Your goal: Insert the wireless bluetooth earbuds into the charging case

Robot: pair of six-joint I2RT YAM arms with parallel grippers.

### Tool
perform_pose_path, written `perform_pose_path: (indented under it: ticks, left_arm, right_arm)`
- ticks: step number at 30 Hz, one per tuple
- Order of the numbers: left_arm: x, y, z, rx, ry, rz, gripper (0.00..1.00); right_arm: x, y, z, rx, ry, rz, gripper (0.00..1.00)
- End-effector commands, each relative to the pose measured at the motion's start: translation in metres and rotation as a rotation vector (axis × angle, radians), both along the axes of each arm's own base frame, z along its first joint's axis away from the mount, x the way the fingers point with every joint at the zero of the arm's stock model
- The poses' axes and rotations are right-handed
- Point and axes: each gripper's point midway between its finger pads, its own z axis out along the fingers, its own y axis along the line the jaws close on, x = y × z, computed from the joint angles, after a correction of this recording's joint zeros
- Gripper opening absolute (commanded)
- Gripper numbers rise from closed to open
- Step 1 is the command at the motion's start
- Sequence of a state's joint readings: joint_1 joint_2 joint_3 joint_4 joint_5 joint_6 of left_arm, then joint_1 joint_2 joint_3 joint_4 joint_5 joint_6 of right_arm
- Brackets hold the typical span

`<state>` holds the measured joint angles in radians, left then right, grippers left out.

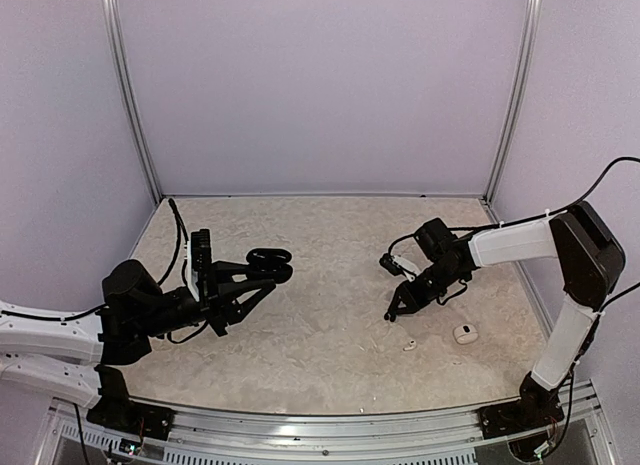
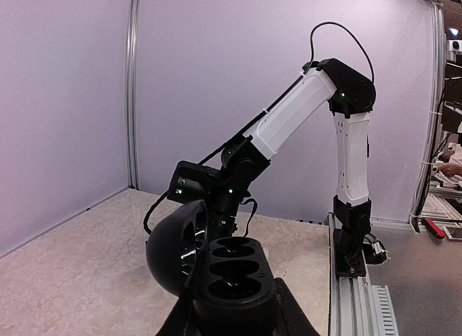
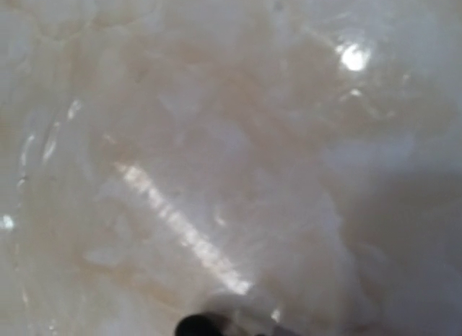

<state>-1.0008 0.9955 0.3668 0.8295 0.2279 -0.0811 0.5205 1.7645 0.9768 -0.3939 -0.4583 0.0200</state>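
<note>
My left gripper (image 1: 258,273) is shut on the black charging case (image 1: 270,263) and holds it above the table's left half. In the left wrist view the case (image 2: 232,274) sits between my fingers (image 2: 292,313) with its lid (image 2: 172,248) swung open to the left. Its dark sockets face up, and I cannot tell if anything is in them. My right gripper (image 1: 392,312) points down with its tips at the table, right of centre. A white earbud (image 1: 409,345) lies near it, toward the table's front edge. The right wrist view is a blurred close-up of the table, with a small dark round shape (image 3: 198,325) at the bottom edge.
A white oval case (image 1: 464,333) rests on the table near the right arm's base side. The right arm (image 2: 289,115) stands across from the held case in the left wrist view. Metal posts and purple walls enclose the table's back and sides.
</note>
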Motion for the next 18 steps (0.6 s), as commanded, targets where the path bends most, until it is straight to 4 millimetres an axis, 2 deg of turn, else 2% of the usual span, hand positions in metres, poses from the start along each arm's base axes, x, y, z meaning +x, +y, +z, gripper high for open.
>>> perform_pose_path:
  ticks: [1,9,12,14,18]
  left_arm:
    - [-0.001,0.001,0.006,-0.019,-0.024,-0.004,0.00]
    - [-0.001,0.002,0.006,-0.019,-0.023,-0.004,0.00]
    - [-0.002,0.002,0.005,-0.017,-0.022,-0.005,0.00]
    - [-0.002,0.001,0.004,-0.016,-0.022,-0.007,0.00]
    - [-0.002,0.002,0.002,-0.013,-0.021,-0.003,0.00]
  right_arm:
    - [-0.020,-0.003,-0.009,-0.008,0.067,0.025,0.13]
    - [-0.028,0.005,-0.007,0.012,0.085,0.054,0.01]
    - [-0.028,0.007,-0.004,0.014,0.078,0.062,0.00]
    - [-0.025,0.009,0.003,0.022,0.050,0.063,0.00]
    - [-0.013,0.014,0.033,0.047,-0.052,0.058,0.00]
